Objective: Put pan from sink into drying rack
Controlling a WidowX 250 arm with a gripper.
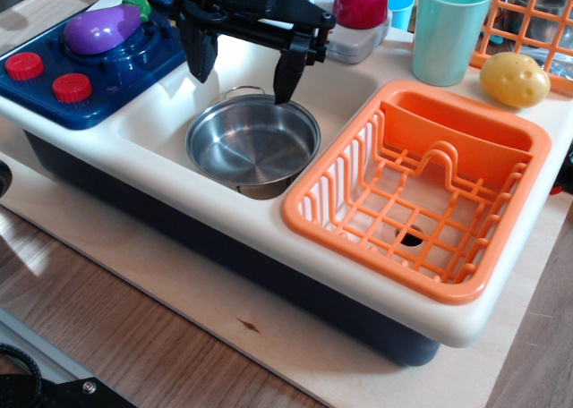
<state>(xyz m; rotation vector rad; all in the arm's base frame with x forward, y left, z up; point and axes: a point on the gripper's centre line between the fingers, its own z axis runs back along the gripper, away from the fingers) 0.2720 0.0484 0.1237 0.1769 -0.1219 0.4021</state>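
The pan point(253, 145), a small shiny steel pot with wire loop handles, sits upright in the cream-white sink point(170, 113). My black gripper point(240, 73) hangs open just above the pan's far rim, one finger to the left of the pan and the other point(285, 77) over its back edge. It holds nothing. The orange drying rack point(419, 186) stands to the right of the sink and has nothing in it.
A blue stove top point(98, 59) with a purple eggplant point(104, 29) and red knobs lies to the left. Behind the rack stand a teal cup point(450, 29), a magenta cup point(361, 1), a potato point(513, 79) and an orange wire grid point(537, 14).
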